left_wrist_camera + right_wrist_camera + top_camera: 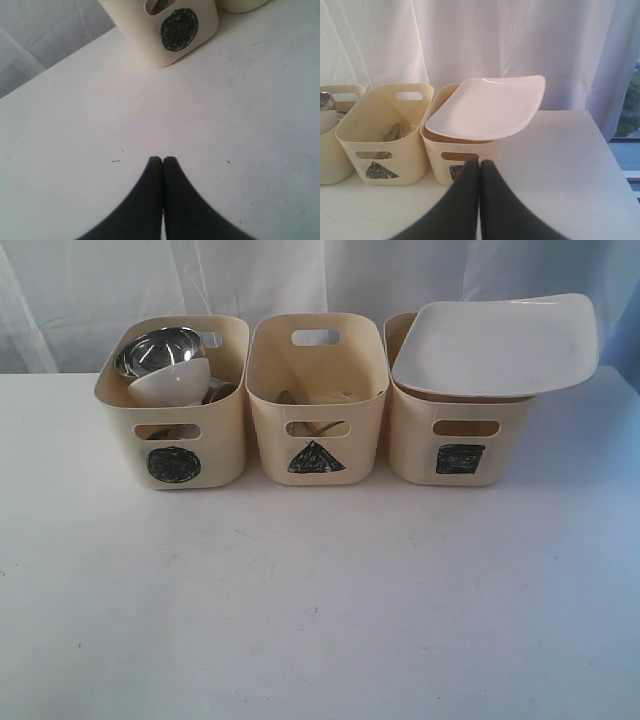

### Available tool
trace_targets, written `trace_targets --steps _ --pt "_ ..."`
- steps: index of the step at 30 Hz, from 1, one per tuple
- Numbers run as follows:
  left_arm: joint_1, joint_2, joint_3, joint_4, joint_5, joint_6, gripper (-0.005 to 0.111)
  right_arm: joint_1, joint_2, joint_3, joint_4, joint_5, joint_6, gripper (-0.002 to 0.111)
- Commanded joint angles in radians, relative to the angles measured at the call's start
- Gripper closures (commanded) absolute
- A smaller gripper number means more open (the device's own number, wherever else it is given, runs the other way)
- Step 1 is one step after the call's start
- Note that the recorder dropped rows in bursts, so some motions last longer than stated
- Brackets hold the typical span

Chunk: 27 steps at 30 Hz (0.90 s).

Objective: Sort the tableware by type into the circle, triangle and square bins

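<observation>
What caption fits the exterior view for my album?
Sorted tableware: steel bowl and white bowl in the circle bin, utensils in the triangle bin, square plate atop the square bin.

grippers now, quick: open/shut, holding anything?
Left gripper: shut, holding nothing, over bare table.
Right gripper: shut, holding nothing, in front of the square bin.

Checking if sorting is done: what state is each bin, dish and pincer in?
Circle bin: upright, nearly full.
Steel bowl: tilted, in circle bin.
White bowl: tilted, in circle bin.
Triangle bin: upright, utensils inside.
Square bin: upright, mouth covered.
Plate: tilted across square bin's rim.
Left pincer: shut, empty.
Right pincer: shut, empty.
</observation>
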State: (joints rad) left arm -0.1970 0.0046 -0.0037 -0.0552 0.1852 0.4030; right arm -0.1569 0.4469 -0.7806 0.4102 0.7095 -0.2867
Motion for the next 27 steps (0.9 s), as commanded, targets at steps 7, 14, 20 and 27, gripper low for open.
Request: trace_targets --steps 7,14,20,27 --pt "-0.004 -0.005 0.004 -0.003 -0.002 -0.002 0.107 0.017 -0.164 0.214 -0.192 -0.011 0.183 0.108" --pt "-0.004 -0.005 0.004 -0.003 -0.002 -0.002 0.107 0.057 -0.326 0.429 -0.265 -0.174 0.183 0.108" --pt "-0.004 -0.005 0.004 -0.003 -0.002 -0.002 0.107 0.057 -0.447 0.589 -0.423 -0.247 0.186 0.108" --pt "-0.004 -0.005 0.004 -0.003 -0.002 -0.002 0.107 0.057 -0.447 0.707 -0.429 -0.293 0.186 0.108"
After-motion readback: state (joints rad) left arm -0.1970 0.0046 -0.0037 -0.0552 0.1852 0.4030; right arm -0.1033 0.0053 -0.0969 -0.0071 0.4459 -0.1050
